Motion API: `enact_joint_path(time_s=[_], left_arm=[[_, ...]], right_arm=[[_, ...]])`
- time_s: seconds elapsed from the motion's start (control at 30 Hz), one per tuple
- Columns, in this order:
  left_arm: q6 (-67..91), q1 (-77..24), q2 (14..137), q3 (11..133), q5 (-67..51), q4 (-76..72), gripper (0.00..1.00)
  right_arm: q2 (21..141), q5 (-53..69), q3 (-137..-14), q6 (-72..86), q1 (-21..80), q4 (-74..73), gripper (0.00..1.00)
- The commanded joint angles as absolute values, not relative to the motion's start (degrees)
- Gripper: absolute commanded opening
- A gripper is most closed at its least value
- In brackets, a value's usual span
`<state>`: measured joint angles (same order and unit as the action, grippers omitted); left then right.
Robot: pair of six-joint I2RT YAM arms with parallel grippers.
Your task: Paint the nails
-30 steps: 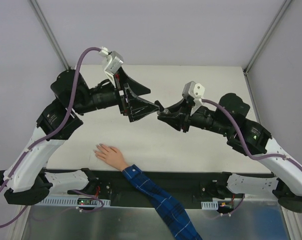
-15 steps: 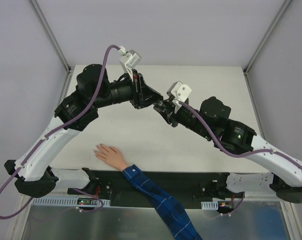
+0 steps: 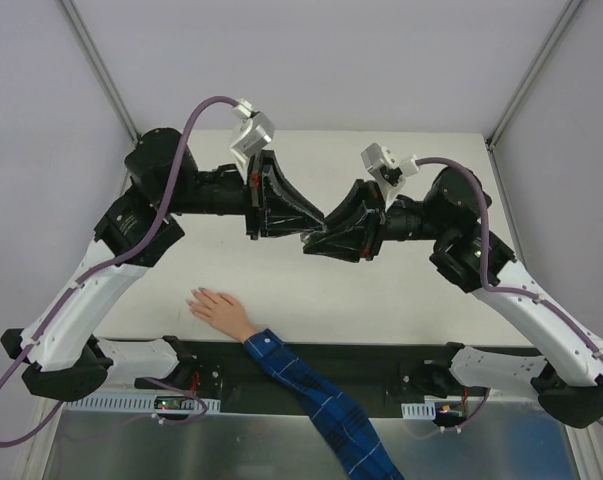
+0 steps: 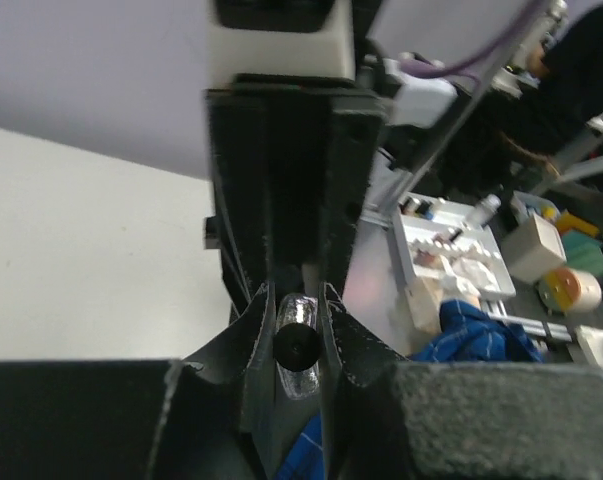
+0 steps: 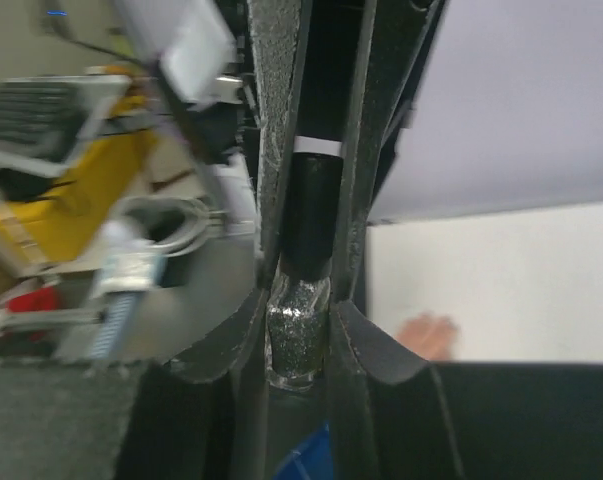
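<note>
A small glass bottle point(image 5: 299, 330) of dark glittery polish sits between the fingers of my right gripper point(image 5: 299, 345), which is shut on its glass body. Its black cap point(image 4: 296, 347) points at my left gripper point(image 4: 296, 340), whose fingertips press on both sides of it. Both grippers meet tip to tip above the table's middle, left gripper point(image 3: 319, 216) and right gripper point(image 3: 309, 240). The pale hand point(image 3: 217, 307) lies flat near the front left, fingers spread, on a blue plaid sleeve point(image 3: 321, 398). Its nails point(image 3: 193, 297) are too small to make out.
The white table point(image 3: 401, 290) ends at a black rail along the near edge. Slanted metal posts point(image 3: 99, 65) stand at the back corners. Past the near edge, the left wrist view shows a bench with boxes and trays point(image 4: 541, 250).
My left gripper stood wide open a second ago and has closed on the bottle's cap. Both arms shifted a little over the table's middle, still tip to tip.
</note>
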<state>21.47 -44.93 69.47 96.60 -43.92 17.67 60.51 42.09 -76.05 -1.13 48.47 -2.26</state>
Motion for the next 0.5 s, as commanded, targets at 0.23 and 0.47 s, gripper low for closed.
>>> enact_joint_path(time_s=[0.23,0.47], left_arm=[[24.1,-45.2,64.2,95.2,-49.9,11.2,0.70],[22.2,-45.1,63.3,96.9,-38.4,19.1,0.93]], right_arm=[[59.4,59.5,-79.4,-2.3,49.7,-3.3,0.00],[56.3,30.3,-80.9,-16.3,51.3,-18.5,0.00]])
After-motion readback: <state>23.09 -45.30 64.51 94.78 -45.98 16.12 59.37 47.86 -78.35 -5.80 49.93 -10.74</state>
